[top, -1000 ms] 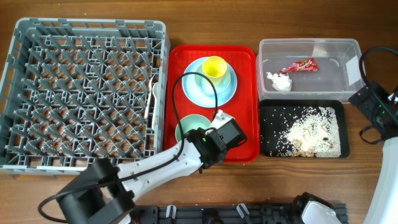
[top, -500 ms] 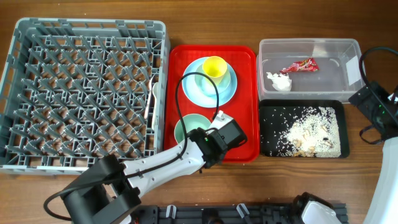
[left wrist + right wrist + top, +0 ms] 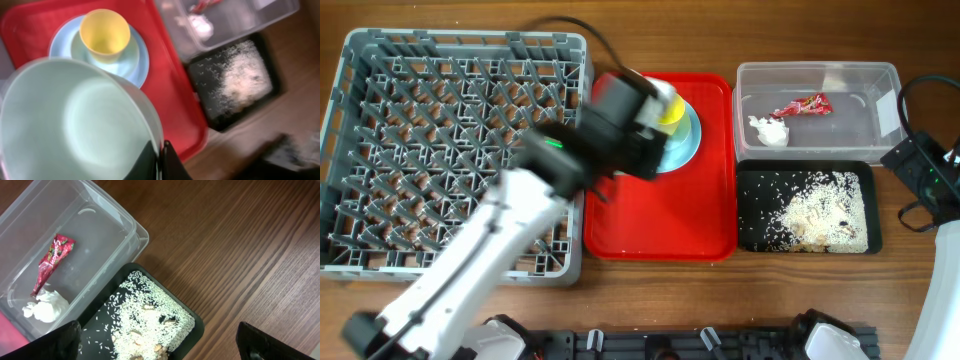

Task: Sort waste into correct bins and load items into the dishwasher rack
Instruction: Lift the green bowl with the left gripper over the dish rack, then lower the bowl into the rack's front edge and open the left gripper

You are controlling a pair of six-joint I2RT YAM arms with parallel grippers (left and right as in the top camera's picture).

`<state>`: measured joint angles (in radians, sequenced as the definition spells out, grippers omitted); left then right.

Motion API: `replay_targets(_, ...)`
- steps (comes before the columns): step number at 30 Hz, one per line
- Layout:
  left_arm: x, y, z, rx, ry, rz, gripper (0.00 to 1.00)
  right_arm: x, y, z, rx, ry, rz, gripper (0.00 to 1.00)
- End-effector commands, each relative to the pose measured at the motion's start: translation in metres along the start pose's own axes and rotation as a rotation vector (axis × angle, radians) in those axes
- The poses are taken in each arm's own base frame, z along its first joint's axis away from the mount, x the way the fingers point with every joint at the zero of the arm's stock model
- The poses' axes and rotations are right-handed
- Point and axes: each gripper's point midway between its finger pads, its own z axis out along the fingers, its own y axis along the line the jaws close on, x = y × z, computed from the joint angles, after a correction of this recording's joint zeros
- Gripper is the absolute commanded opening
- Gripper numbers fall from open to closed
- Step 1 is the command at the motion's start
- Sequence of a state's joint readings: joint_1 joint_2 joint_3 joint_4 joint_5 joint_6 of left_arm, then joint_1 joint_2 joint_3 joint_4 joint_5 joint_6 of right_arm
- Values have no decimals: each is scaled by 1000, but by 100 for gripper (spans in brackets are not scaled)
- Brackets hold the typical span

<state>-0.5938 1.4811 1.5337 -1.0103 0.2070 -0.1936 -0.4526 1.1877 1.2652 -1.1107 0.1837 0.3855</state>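
Bowl, pale green, aloft
Left gripper clamps its rim for carrying to dishwasher rack at nine o'clock; right gripper spread, idle.

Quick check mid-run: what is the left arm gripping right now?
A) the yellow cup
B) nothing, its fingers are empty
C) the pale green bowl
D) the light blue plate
C: in the left wrist view the pale green bowl fills the frame with its rim pinched by the left fingers, while the yellow cup and light blue plate sit apart on the red tray.
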Motion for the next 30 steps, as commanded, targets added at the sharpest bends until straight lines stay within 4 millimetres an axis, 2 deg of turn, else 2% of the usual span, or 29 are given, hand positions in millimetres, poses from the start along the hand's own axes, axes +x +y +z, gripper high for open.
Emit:
replay_targets(1, 4, 8, -36, 408, 64, -60, 4, -6, 0, -2, -1, -13, 12, 100)
replay_targets(6, 11, 61, -66, 561, 21, -186, 4, -6, 0, -2, -1, -13, 12, 100)
replay_targets(9, 23, 76, -73, 623, 10, -275, 4, -6, 0, -2, -1, -14, 13, 100)
replay_targets(14, 50, 87, -61, 684, 21, -357, 4, -6, 0, -2, 0, -13, 12, 100)
replay_targets(17, 57, 90, -61, 800, -59, -434, 4, -6, 0, -2, 0, -13, 12, 100)
replay_targets(19, 65, 101, -57, 821, -100, -495, 4, -6, 0, -2, 0, -13, 13, 100)
replay_targets(26, 98, 140, -51, 763, -137, -693, 4, -6, 0, -2, 0, -13, 13, 100)
replay_targets(30, 115, 148, -45, 719, -102, -739, 4, -6, 0, -2, 0, -13, 12, 100)
